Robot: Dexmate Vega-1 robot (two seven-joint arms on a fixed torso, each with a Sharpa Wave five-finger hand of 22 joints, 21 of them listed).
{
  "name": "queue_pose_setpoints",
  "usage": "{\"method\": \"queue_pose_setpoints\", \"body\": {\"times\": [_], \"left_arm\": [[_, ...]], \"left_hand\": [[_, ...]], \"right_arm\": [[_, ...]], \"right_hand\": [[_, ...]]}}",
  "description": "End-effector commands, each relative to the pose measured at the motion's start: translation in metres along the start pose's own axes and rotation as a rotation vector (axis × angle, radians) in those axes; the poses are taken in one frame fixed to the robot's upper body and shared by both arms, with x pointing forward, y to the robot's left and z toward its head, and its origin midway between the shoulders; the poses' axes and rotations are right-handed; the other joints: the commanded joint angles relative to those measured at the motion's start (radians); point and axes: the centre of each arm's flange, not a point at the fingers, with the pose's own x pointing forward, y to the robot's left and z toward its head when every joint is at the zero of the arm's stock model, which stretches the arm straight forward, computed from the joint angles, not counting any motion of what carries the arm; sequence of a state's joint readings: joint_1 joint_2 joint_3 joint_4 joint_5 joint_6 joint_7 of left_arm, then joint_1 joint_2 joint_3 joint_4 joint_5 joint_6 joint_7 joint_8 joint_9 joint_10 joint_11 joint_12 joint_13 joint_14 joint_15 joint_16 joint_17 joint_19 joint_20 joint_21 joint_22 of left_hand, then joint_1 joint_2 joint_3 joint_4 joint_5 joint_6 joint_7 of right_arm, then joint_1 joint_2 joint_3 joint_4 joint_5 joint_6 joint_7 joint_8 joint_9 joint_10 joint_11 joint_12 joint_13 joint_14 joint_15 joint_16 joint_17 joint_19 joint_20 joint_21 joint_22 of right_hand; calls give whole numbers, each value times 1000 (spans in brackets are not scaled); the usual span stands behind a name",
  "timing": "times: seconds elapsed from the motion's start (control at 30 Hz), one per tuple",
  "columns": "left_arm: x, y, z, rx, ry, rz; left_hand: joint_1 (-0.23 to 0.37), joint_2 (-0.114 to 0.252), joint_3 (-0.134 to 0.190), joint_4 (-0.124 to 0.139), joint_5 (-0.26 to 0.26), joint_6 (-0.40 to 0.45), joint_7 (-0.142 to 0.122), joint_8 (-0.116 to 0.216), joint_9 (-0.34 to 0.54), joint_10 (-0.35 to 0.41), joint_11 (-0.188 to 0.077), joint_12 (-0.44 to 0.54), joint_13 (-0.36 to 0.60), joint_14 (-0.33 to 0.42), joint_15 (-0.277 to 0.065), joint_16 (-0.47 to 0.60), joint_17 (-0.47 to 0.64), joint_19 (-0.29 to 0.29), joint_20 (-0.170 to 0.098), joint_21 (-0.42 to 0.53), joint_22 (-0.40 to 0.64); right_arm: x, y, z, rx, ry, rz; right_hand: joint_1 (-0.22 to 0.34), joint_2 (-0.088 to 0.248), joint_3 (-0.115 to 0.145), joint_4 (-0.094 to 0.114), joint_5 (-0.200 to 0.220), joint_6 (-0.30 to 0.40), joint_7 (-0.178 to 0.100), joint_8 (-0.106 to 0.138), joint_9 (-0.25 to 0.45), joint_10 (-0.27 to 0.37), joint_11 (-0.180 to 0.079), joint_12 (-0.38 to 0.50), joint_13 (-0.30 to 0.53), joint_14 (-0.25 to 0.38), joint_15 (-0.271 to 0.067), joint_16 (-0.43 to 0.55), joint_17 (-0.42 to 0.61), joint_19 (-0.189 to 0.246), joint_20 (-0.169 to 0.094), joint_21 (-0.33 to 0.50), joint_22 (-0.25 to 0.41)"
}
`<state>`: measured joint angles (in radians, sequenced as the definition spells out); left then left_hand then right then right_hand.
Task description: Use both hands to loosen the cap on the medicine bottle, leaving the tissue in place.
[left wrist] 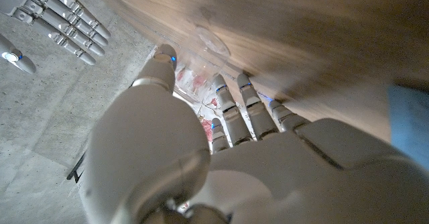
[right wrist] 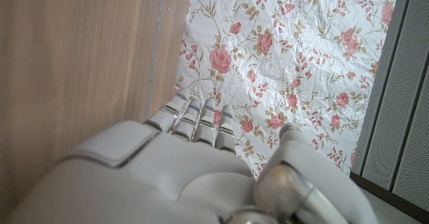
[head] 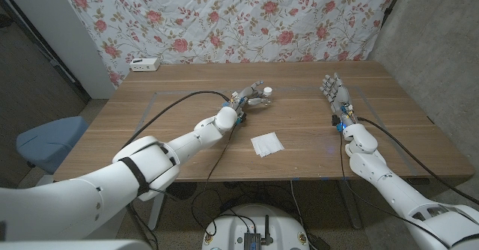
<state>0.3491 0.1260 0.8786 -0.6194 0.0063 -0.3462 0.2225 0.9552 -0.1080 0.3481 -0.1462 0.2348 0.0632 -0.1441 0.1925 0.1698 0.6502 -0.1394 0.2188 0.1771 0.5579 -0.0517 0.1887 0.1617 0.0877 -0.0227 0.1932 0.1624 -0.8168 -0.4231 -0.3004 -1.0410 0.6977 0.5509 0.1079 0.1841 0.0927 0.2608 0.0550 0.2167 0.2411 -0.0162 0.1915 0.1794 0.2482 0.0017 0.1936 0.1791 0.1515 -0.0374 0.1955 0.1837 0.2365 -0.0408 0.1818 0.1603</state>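
so the left hand [head: 249, 95] is out past the middle of the wooden table [head: 187, 130], fingers still open around the medicine bottle [head: 266, 93], which sits at its fingertips with the white cap showing. In the left wrist view the hand [left wrist: 201, 150] has its thumb on one side and fingers [left wrist: 251, 106] on the other, with the blurry see-through bottle [left wrist: 208, 49] between them right by the tabletop. Looks like it isn't gripping it yet, though the contact itself is pretty smeared

The right hand [head: 336, 91] is well apart from the bottle, over on the right side of the table, standing upright with fingers spread and holding nothing. Its wrist view shows the hand [right wrist: 194, 163] against the floral cloth [right wrist: 281, 56]

The tissue [head: 267, 144] lies flat near the front edge, between the two arms, touched by neither. There's a small white box [head: 144, 64] at the far left corner
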Motion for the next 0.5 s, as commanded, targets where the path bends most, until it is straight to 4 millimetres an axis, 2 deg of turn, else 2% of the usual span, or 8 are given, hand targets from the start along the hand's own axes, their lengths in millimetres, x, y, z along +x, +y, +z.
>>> {"method": "queue_pose_setpoints", "body": {"times": [0.03,0.5], "left_arm": [[4,-2,0,4,5,-11],[4,-4,1,13,3,-3]], "left_hand": [[15,3,-5,-1,-2,16,7,4,4,20,-1,8,1,19,-151,6,4,10,-16,-1,2],[37,23,-15,0,-12,44,56,3,4,75,-5,7,1,74,-157,9,5,35,-62,-2,3]], "right_arm": [[0,0,-1,2,-2,-6],[-1,-2,-3,6,-3,-14]], "right_hand": [[-4,2,5,-5,-2,6,-4,-2,1,1,0,-4,4,3,-15,-2,5,8,-75,5,5],[-5,2,5,-6,-2,6,-4,-2,1,1,-2,-4,4,2,-14,-2,5,8,-75,5,5]]}}
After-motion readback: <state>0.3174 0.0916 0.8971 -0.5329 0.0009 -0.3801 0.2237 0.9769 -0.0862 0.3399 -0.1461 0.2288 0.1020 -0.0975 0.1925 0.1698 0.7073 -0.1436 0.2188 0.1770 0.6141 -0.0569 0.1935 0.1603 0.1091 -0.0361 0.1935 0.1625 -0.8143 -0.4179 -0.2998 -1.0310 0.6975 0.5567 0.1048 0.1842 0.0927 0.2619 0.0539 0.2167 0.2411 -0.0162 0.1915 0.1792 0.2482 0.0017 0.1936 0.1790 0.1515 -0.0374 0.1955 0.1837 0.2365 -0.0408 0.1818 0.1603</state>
